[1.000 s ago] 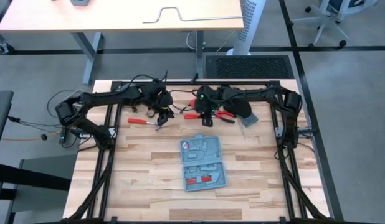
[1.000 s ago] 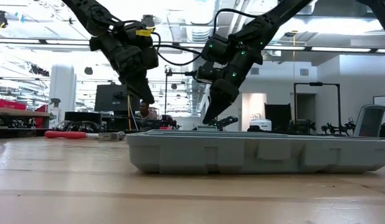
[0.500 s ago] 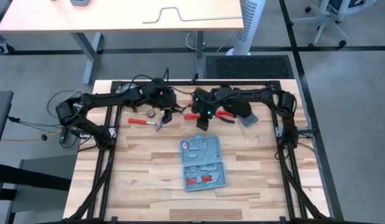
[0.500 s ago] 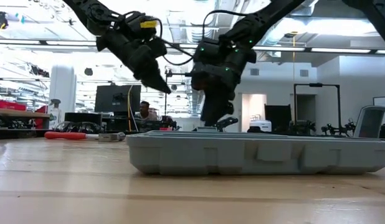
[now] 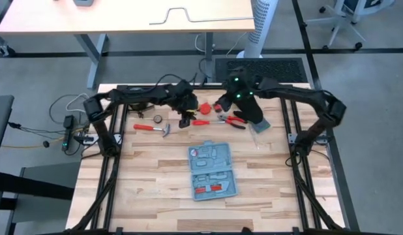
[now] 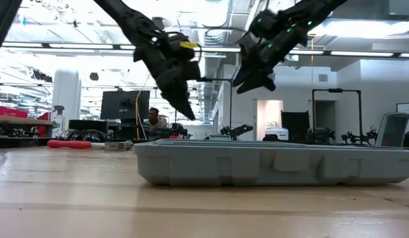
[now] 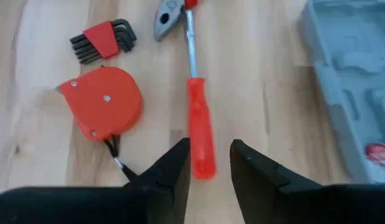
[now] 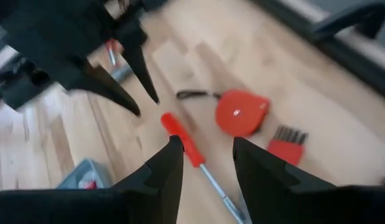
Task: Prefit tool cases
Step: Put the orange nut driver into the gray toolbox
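Wooden surface (image 5: pixel 149 176) carries the open light-blue tool case (image 5: pixel 212 171). Left hand (image 7: pixel 209 163) and right hand (image 8: pixel 203 157) hover empty, fingers parted, above a red screwdriver (image 7: pixel 200 130).

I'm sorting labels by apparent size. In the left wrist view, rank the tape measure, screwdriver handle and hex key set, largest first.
1. Red tape measure.
2. Red screwdriver handle, though nearer the camera than the rest.
3. Hex key set.
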{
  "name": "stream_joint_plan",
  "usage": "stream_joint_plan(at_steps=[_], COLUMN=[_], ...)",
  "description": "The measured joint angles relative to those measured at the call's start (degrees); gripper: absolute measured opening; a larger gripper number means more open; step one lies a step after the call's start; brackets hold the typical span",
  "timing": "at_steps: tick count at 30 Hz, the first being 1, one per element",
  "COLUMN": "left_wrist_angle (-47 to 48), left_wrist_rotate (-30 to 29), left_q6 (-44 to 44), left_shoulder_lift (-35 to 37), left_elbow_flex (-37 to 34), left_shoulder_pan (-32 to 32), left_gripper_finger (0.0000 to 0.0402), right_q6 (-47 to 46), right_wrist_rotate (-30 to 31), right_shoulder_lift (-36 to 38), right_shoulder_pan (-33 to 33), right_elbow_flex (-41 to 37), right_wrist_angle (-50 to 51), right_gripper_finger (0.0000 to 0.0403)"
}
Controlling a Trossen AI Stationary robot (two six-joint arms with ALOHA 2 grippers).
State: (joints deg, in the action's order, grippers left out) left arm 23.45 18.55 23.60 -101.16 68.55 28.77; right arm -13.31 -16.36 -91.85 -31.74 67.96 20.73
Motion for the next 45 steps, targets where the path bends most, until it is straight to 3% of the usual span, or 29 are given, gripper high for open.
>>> stream_joint_plan(at_steps=[7, 13, 25, 29, 32, 37, 45], left_wrist_angle=[7.68, 9.81, 11.10, 10.96, 11.27, 12.35, 14.00], left_wrist_rotate=[-1.00, -2.31, -13.55, -16.25, -15.70, -10.77, -7.34], left_q6=[2.11, 2.33, -0.15, -1.79, -2.42, -4.82, -10.03], left_shoulder_lift=[-8.40, -13.16, -17.73, -17.41, -17.38, -16.83, -9.26], left_elbow_flex=[8.61, 11.62, 13.41, 13.32, 13.30, 13.16, 12.56], left_shoulder_pan=[-0.80, -2.13, -5.50, -6.28, -6.26, -5.67, -6.02], left_gripper_finger=[0.0139, 0.0157, 0.0158, 0.0120, 0.0070, 0.0070, 0.0070], right_q6=[-0.25, 1.21, 3.09, 2.10, -0.07, -2.34, -14.31], right_wrist_rotate=[3.82, 4.13, 4.11, 4.19, 4.44, 9.75, 13.58], right_shoulder_lift=[6.35, 8.15, 8.76, 8.76, 9.14, 12.81, 28.31], right_shoulder_pan=[-2.60, -4.92, -6.58, -5.78, -5.00, -1.96, 5.46], right_elbow_flex=[-3.28, -3.46, -3.49, -3.49, -3.49, -4.94, -19.16], right_wrist_angle=[0.46, 2.35, 6.19, 7.52, 7.89, 7.36, 2.44], right_gripper_finger=[0.0148, 0.0148, 0.0148, 0.0148, 0.0146, 0.0125, 0.0097])
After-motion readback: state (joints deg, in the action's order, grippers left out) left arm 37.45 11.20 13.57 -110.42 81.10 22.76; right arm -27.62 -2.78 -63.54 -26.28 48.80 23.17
